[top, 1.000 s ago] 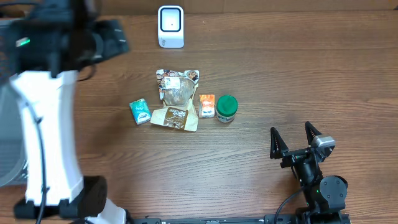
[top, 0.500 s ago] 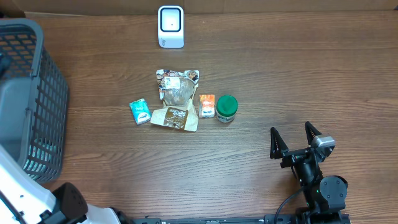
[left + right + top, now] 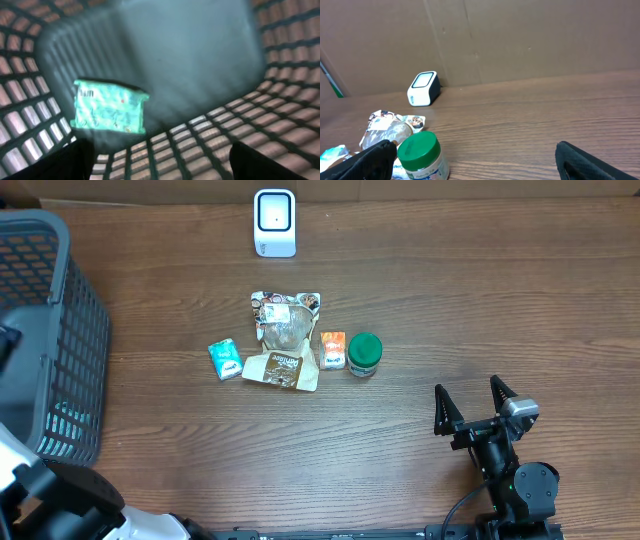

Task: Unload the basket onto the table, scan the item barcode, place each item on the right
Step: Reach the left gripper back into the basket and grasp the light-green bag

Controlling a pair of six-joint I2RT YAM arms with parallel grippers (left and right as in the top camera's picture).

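L fingers [image 3: 70, 162] above green pkt [image 3: 110, 107]

In the overhead view I see the scanner [image 3: 274, 222] at top centre. Below it, mid-frame, is a row from left to right: small packet [image 3: 226, 359], pouch [image 3: 283, 340], small box [image 3: 332, 350], jar [image 3: 364, 354]. The basket [image 3: 85, 350] fills the left edge; a flat packet [image 3: 110, 107] lies in it.
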